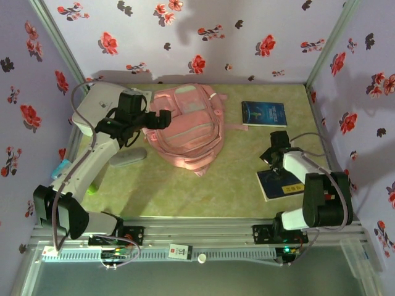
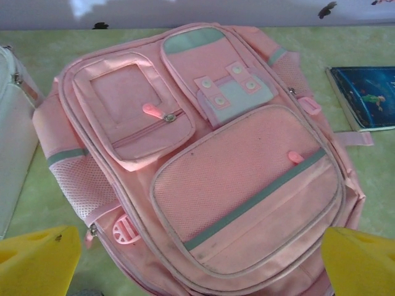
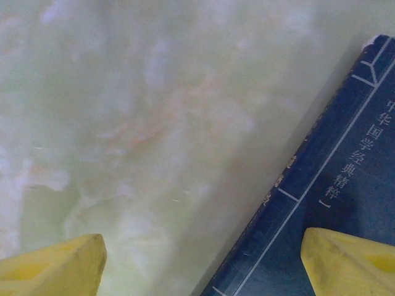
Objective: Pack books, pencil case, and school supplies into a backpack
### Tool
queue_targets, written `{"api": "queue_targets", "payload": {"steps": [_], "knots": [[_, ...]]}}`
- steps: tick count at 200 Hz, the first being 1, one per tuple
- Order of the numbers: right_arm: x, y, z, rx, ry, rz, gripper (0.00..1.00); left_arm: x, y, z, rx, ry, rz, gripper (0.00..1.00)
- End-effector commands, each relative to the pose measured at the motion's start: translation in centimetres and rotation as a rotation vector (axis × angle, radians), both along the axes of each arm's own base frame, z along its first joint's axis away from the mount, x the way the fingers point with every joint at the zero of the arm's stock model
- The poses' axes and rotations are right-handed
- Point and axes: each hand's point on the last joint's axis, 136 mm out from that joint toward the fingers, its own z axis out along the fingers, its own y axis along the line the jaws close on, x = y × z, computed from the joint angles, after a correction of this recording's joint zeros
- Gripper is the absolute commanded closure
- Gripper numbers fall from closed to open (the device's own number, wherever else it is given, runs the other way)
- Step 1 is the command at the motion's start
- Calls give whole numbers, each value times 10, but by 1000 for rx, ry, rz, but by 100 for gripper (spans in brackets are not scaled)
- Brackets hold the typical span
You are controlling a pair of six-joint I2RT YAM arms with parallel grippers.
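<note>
Backpack (image 2: 203, 166) is lying flat, front up, just ahead of left gripper (image 2: 197, 262), fingers (image 2: 37, 259) standing wide apart, gripping nothing. Front pockets (image 2: 247, 185) are sitting zipped; contents hidden. Right gripper (image 3: 200, 259) is hanging spread, empty, one finger over a dark blue book (image 3: 333, 203) on the table (image 3: 123, 123); second blue book (image 1: 264, 114) is lying right of the backpack.

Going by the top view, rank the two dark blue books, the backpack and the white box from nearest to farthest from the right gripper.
From the right gripper:
1. Near dark blue book, right beside it at the front right; its edge lies under one finger.
2. Far dark blue book, behind the gripper, toward the back wall.
3. Backpack, to the left, mid-table.
4. White box, at the far left back.
</note>
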Motion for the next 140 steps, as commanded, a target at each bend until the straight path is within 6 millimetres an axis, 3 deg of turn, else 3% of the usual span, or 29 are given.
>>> {"api": "queue_targets", "payload": {"steps": [1, 44, 79, 104, 124, 140], "knots": [[10, 49, -17, 220, -25, 118, 18, -1, -11, -1, -16, 16, -68, 0], [36, 109, -10, 292, -99, 273, 19, -2, -38, -11, -72, 70, -135, 0], [48, 142, 1, 352, -151, 340, 23, -10, -79, -25, -127, 147, -224, 0], [50, 128, 32, 260, -190, 348, 23, -18, -110, -29, -133, 174, -283, 0], [42, 94, 58, 101, -203, 286, 23, -25, -135, -30, -150, 203, -312, 0], [30, 70, 68, 22, -197, 227, 23, -32, -157, -35, -164, 230, -348, 0]]}}
